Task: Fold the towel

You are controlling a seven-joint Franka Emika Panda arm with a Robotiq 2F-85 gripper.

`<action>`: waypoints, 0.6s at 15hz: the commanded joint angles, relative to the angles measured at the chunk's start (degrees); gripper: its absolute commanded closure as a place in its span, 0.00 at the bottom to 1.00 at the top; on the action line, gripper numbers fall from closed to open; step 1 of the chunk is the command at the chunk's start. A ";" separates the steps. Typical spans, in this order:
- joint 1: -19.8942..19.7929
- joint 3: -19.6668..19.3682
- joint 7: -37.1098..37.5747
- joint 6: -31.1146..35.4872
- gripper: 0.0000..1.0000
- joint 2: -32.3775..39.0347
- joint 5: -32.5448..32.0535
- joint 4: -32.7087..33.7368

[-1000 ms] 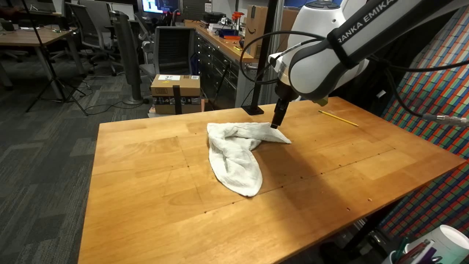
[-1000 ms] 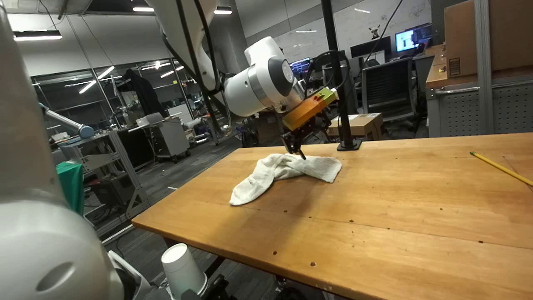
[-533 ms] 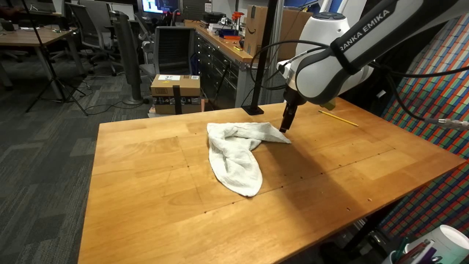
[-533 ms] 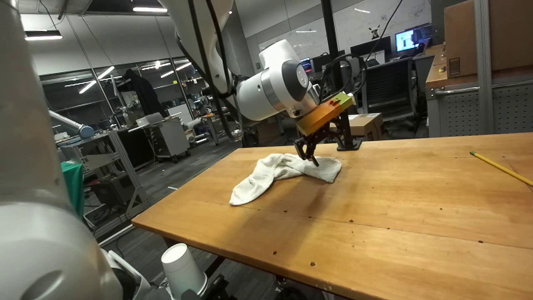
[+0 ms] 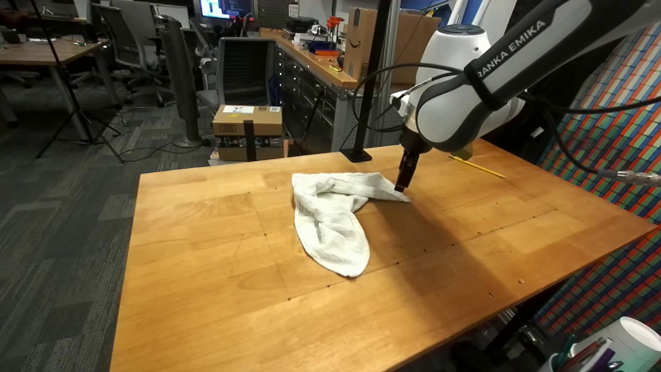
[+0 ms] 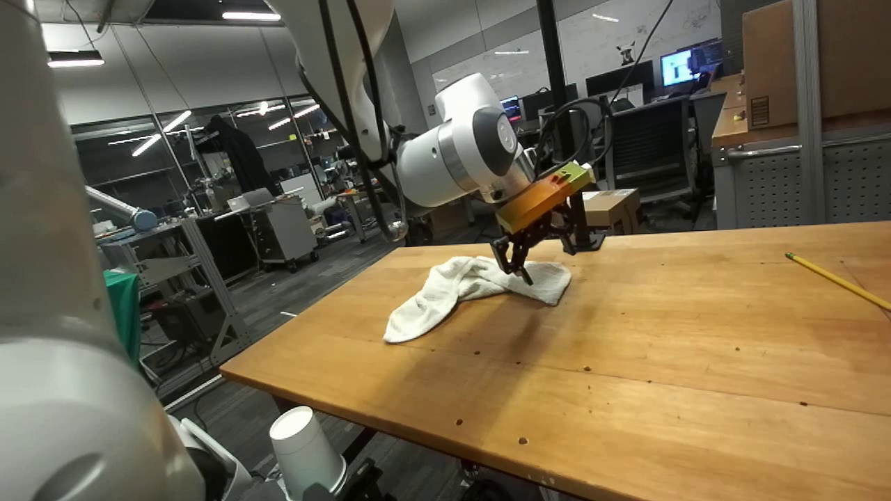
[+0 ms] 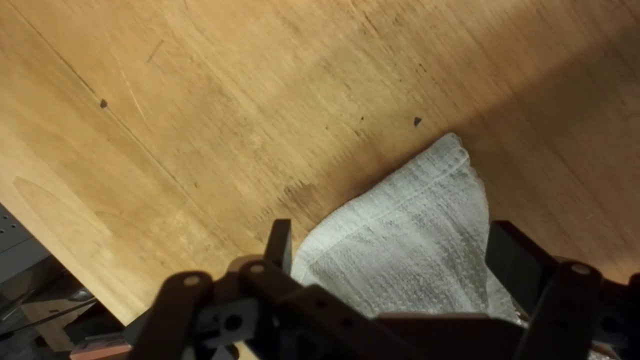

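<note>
Off-white towel [image 5: 333, 227]: plain soft cloth lying rumpled on the desk [image 5: 206, 289], bent like a boomerang in both exterior views; in the wrist view one end narrows to a hemmed corner.
Black hand [image 7: 395, 245]: tilted downward just over that narrowing end, its two fingers [image 7: 520, 265] standing wide apart; the wrist view shows the cloth in the gap between them, the corner showing past their tips. Whether they touch the towel cannot be told.
White robot arm [image 5: 449, 108]: trimmed in dark grey and black, bent downward over the desk; in an exterior view an orange and yellow-green block [image 6: 536, 200] sits just above the hand.
Wooden desk: honey-coloured boards with small dark holes, a broad shadow [image 5: 439, 258] lying across them.
Yellow pencil [image 6: 839, 282]: lying on the desk, well apart from the towel, in both exterior views.
Black post [image 5: 381, 31]: rising from a flat base at the desk's edge.
Cardboard boxes [image 5: 231, 128]: stacked beyond the desk, near a dark office chair [image 5: 245, 72].
</note>
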 commanded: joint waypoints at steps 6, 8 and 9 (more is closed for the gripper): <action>0.64 0.36 0.46 -0.30 0.00 -0.13 1.25 -0.93; 0.73 0.47 0.78 -0.33 0.00 0.11 1.34 -0.96; 0.78 0.56 0.94 -0.28 0.00 0.29 1.42 -0.89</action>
